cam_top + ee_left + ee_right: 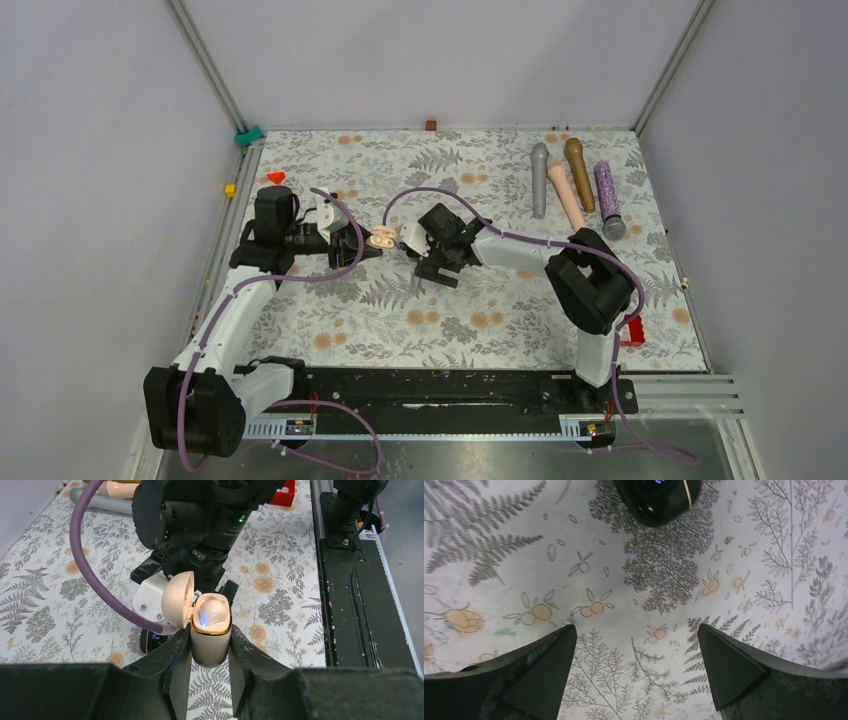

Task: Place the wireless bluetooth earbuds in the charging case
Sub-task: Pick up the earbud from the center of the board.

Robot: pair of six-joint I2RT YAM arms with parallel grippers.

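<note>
My left gripper (372,243) (211,650) is shut on the charging case (381,238) (210,647), a cream case with a gold rim, held upright above the table. Its lid (177,599) is swung open to the left. A white rounded earbud (212,611) sits in the case's opening, with a small blue light on it. I see no second earbud. My right gripper (430,258) (636,640) is open and empty, just beyond the case, pointing down at the patterned table.
A small black rounded device with a lit display (152,641) (656,497) lies on the table under the right gripper. Several long cylinders (566,195) lie at the back right. A red block (632,330) sits at the right edge.
</note>
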